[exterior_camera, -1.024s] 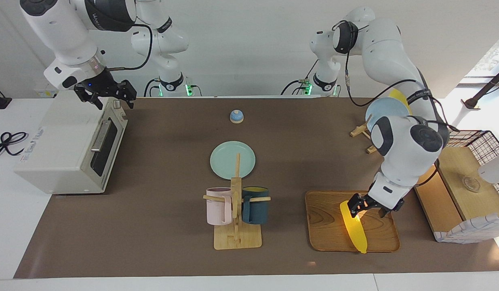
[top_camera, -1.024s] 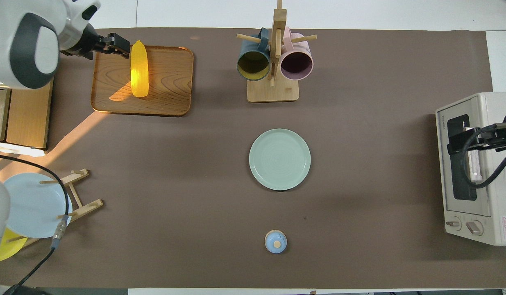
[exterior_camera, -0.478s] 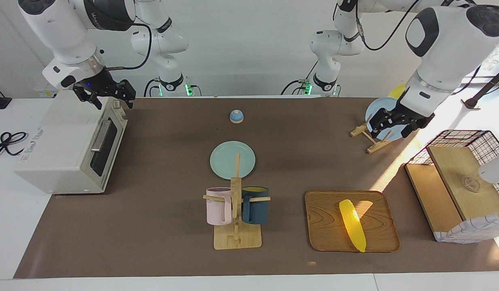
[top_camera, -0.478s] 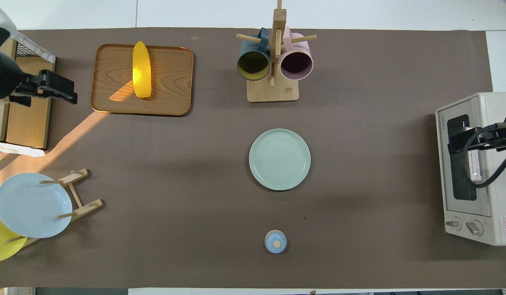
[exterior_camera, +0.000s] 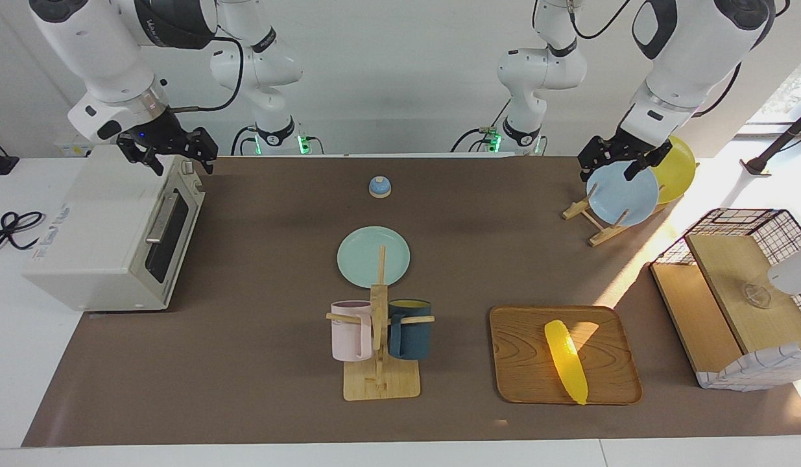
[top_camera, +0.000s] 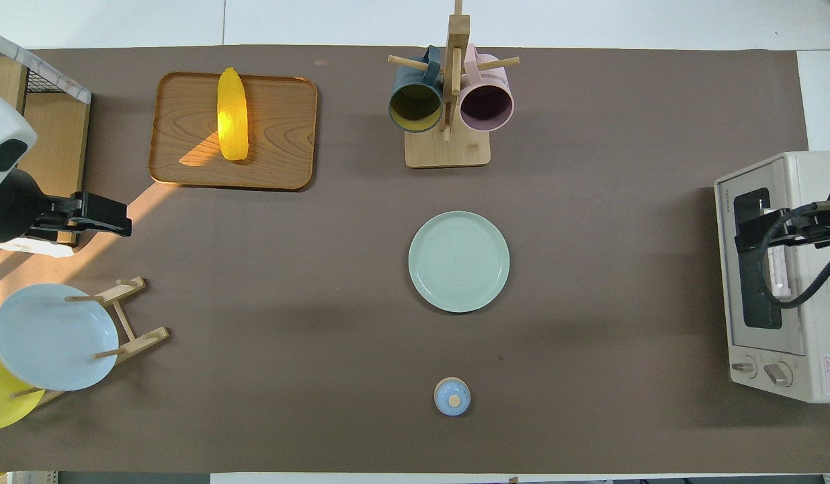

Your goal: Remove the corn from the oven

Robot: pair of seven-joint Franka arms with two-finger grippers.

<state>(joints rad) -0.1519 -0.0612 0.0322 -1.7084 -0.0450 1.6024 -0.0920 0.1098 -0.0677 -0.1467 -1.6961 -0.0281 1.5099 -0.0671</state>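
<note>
On the wooden tray (exterior_camera: 523, 370) lies the corn (exterior_camera: 566, 360), out of the closed oven (exterior_camera: 108, 237); left gripper (exterior_camera: 619, 161) and right gripper (exterior_camera: 170, 150) hang spread, empty—task looks finished.

- You have the corn (exterior_camera: 566, 360) lying on the wooden tray (exterior_camera: 523, 363), near the table edge farthest from the robots, toward the left arm's end.
- Your oven (exterior_camera: 108, 233) sits at the right arm's end of the worktop with its door closed.
- The right gripper (exterior_camera: 168, 152) hangs by the middle of the oven's door side, fingers spread, holding nothing.
- The left gripper (exterior_camera: 617, 162) is up in the air between the plate rack and the wooden shelf box, fingers apart and empty.
- A green plate (exterior_camera: 358, 256) lies mid-table, with the mug stand (exterior_camera: 379, 383) just beside it, farther from the robots.
</note>
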